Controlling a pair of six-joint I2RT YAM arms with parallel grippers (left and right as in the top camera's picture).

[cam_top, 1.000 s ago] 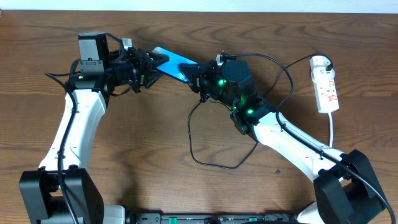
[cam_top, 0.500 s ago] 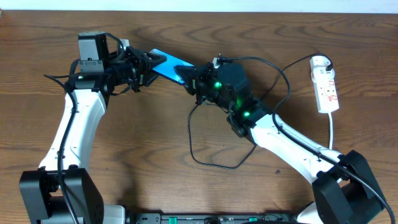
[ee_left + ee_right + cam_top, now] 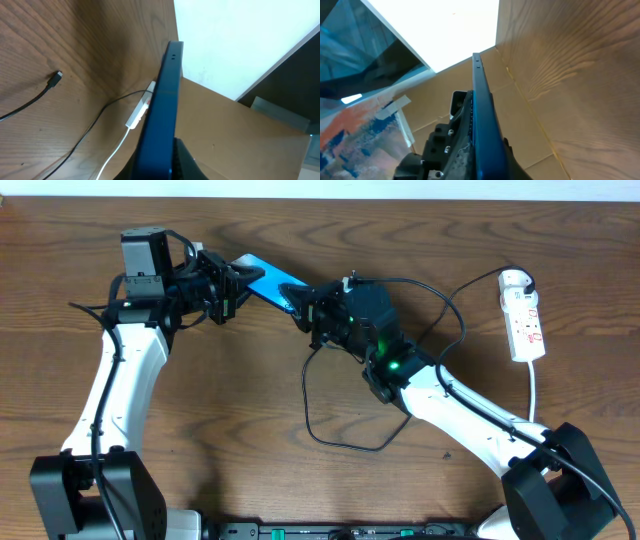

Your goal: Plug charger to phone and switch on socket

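Observation:
The phone (image 3: 272,280), slim with a blue face, is held off the table at the back centre, gripped at both ends. My left gripper (image 3: 238,281) is shut on its left end and my right gripper (image 3: 303,306) on its right end. In the left wrist view the phone (image 3: 162,110) stands edge-on between the jaws (image 3: 159,167); in the right wrist view it (image 3: 484,120) does the same (image 3: 487,157). The charger (image 3: 308,402), a thin black cable, loops on the table below the right arm; its connector tip (image 3: 58,75) lies free on the wood. The socket (image 3: 525,315), a white strip, lies at the far right, with the black plug (image 3: 524,279) at its top end.
The socket's white cord (image 3: 533,392) runs toward the front beside the right arm's base. The black cable arcs over the table between the right arm and the socket. The table's back edge meets a white wall (image 3: 400,188).
Both grippers have stayed almost still with the phone between them. The cable loop and the socket have not moved.

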